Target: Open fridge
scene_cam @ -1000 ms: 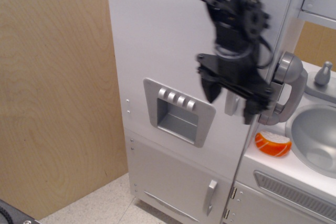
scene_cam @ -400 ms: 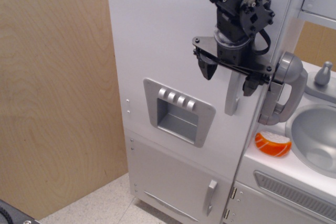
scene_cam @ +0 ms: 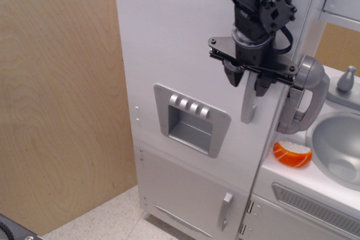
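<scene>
The fridge [scene_cam: 185, 82] stands upright at the left edge of the worktop, its door flush. The gripper [scene_cam: 248, 81] straddles the long vertical handle [scene_cam: 249, 100], fingers [scene_cam: 232, 75] close on both sides; actual contact cannot be told

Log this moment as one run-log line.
stage: gripping | hand: fingers either side of fridge handle, contact unclear | fridge: door shut | next: likely pull door open

Toy play kitchen: fridge [scene_cam: 185, 71], sink [scene_cam: 337, 147], plywood wall [scene_cam: 56, 94].
</scene>
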`<control>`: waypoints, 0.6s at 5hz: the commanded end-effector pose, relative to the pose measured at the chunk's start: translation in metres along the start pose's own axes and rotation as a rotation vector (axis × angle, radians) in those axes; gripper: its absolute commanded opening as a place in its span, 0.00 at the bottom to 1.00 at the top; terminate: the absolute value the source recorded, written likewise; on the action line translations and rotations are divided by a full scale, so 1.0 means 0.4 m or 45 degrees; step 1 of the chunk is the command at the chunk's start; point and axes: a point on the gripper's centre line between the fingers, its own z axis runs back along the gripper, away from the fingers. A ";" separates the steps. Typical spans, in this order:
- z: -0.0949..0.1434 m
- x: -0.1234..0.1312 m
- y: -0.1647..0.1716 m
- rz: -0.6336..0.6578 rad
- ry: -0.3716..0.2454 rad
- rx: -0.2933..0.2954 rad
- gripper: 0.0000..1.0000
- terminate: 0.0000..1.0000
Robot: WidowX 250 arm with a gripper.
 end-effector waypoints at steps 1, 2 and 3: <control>0.046 0.012 0.025 -0.024 -0.013 -0.060 0.00 0.00; 0.062 -0.041 0.040 -0.074 -0.007 -0.072 0.00 0.00; 0.080 -0.097 0.065 -0.155 0.081 -0.126 0.00 0.00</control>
